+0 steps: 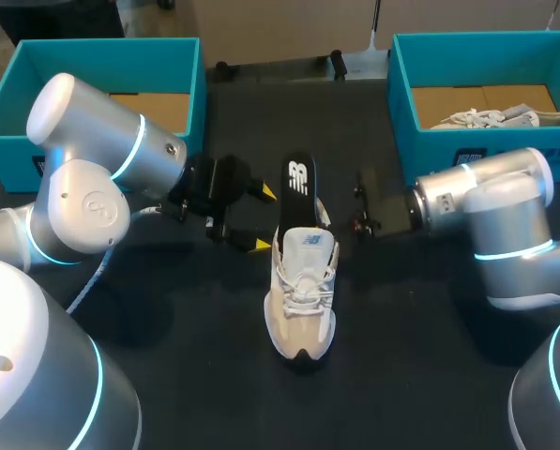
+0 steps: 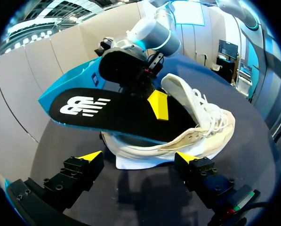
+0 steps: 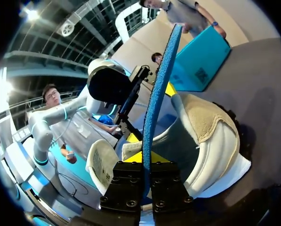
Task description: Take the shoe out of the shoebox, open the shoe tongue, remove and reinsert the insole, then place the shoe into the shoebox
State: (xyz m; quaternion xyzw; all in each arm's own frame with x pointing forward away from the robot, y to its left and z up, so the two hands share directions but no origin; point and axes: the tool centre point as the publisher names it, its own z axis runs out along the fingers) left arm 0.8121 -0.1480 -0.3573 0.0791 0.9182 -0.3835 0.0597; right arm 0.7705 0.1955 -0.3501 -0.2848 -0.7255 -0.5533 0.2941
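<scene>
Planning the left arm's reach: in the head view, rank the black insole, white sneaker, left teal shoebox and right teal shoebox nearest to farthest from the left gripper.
1. Black insole and white sneaker: right beside the left gripper, too close to call.
2. Left teal shoebox: behind it, leftward.
3. Right teal shoebox: far right corner.

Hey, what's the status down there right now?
Left tool open beside shoe. Right tool shut on insole, partly out of shoe. Nothing in the way.
</scene>
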